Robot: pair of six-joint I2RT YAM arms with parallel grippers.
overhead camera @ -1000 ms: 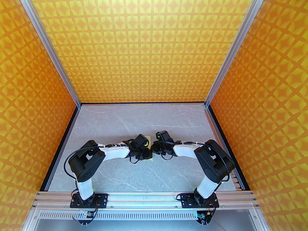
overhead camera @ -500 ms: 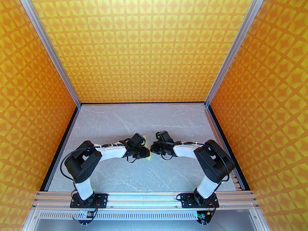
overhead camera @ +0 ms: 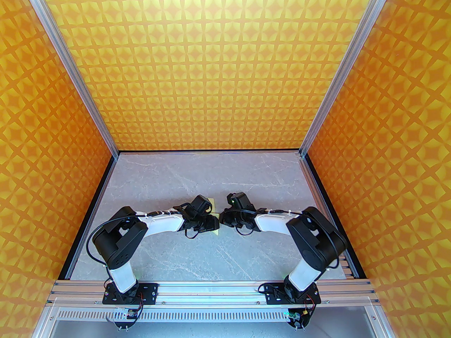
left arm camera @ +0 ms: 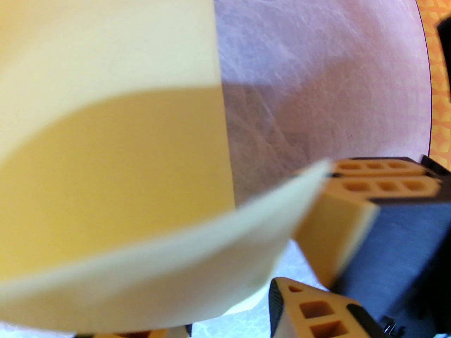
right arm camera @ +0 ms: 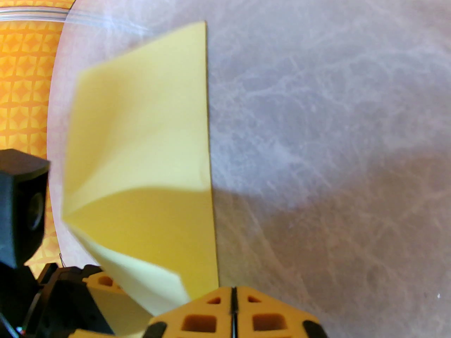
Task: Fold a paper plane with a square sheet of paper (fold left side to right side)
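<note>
The pale yellow square sheet of paper (overhead camera: 212,200) lies at the middle of the table under both wrists. In the left wrist view the sheet (left arm camera: 105,48) lies flat, and its near side curls up as a loose flap (left arm camera: 176,269). My left gripper (left arm camera: 229,329) is open, its fingers (left arm camera: 310,312) wide apart beneath that flap. My right gripper (right arm camera: 232,308) is shut, its fingertips (left arm camera: 373,178) at the sheet's right edge (right arm camera: 211,153) and touching the flap's corner. In the top view the two grippers, left (overhead camera: 215,224) and right (overhead camera: 222,218), almost meet.
The grey marble table (overhead camera: 176,181) stretches free behind and in front of the arms. Orange patterned walls (overhead camera: 53,153) close it in on the left, right and back. An aluminium rail (overhead camera: 211,289) carrying the arm bases runs along the near edge.
The left gripper has drawn back a little to the left. The right gripper has edged slightly left toward it. The sheet stays under both.
</note>
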